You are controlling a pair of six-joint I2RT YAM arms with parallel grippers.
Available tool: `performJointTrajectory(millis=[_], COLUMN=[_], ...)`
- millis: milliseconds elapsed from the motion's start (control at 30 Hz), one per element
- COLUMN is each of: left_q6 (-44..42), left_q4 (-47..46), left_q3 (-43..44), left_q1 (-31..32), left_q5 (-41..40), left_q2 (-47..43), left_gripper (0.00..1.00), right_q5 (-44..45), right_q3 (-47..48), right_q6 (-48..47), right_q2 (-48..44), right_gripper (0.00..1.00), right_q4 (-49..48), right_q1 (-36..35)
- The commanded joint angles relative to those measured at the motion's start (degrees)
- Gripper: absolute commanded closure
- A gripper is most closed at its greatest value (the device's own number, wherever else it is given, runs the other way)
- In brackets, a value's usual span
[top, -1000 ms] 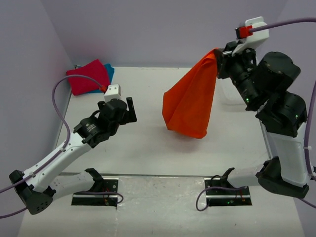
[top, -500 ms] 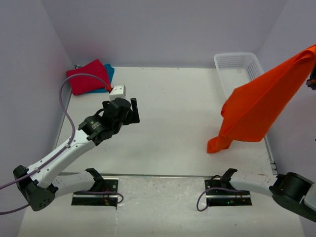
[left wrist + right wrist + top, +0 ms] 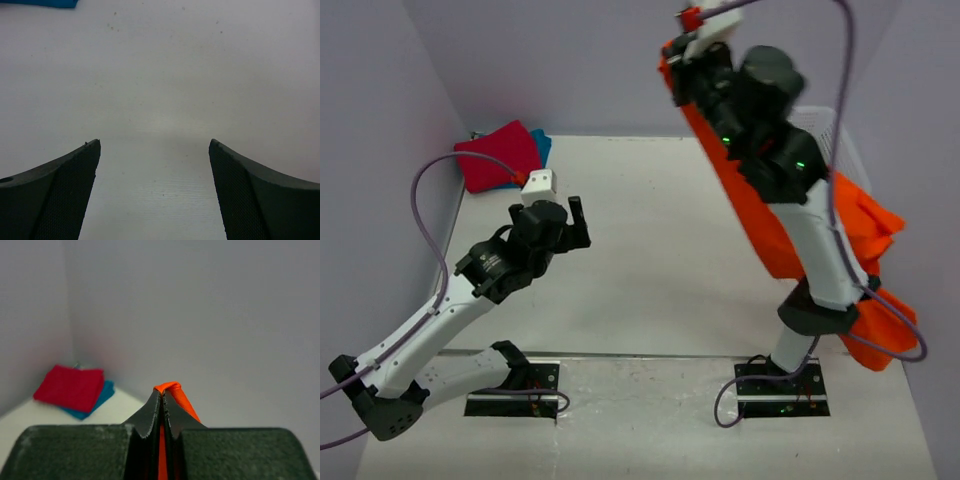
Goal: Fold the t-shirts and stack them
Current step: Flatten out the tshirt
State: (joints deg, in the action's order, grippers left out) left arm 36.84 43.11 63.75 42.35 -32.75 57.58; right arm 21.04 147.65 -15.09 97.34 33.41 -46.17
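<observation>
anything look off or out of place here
Yes: the orange t-shirt, pinched in the raised right hand, trails down behind that arm and appears to bunch past the right edge of the table near the arm's base, not spread flat. The red t-shirt lies folded on the teal t-shirt, far left corner.

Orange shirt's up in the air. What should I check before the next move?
1. Right fingers shut on orange t-shirt: ok.
2. Left fingers open and empty: ok.
3. Orange t-shirt hanging flat: not ok, bunched behind the right arm.
4. Its lower corner reachable for the left fingers: cannot tell.
5. Red t-shirt folded on teal t-shirt: ok.
</observation>
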Motion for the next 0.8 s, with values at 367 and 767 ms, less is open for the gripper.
performJointTrajectory(millis=[367,767], left_q6=[0.69,3.49], left_q4=[5.76,-7.87], left_q3=[5.78,-8.45], left_q1=[-0.07,9.93], left_q5=[2.24,8.94], left_q2=[-2.39,10.26], left_gripper=[0.18,0.18], right_q5=[-8.65,-0.28], right_q3=[-18.70,-58.04], right_q6=[14.65,28.63], right_q2=[1.38,-29.01], right_gripper=[0.13,0.13], right_q4=[4.64,10.37], right_q1=[0.47,13.65])
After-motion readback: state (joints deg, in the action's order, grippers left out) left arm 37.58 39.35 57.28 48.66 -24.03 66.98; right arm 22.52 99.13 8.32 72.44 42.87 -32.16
